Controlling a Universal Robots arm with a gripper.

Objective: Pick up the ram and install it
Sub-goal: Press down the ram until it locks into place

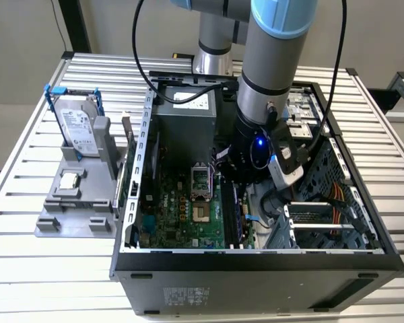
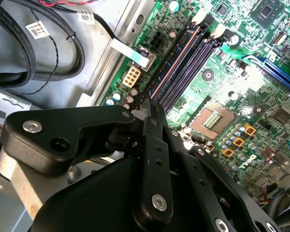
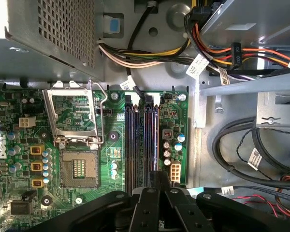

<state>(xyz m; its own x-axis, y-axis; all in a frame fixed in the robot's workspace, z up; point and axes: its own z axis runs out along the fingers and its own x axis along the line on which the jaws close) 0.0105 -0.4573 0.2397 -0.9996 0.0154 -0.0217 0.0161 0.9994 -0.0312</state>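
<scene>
Over the motherboard (image 3: 19, 145) slots, jaws (closed together) touch the ram (image 3: 155, 140).

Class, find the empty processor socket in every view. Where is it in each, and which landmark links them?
Exterior view: processor socket, mid-motherboard, on the exterior view's left of the arm.
Second wrist view: socket beside the memory slots.
First wrist view: socket adjoining its open lid.
Shared landmark: the memory slots.
</scene>
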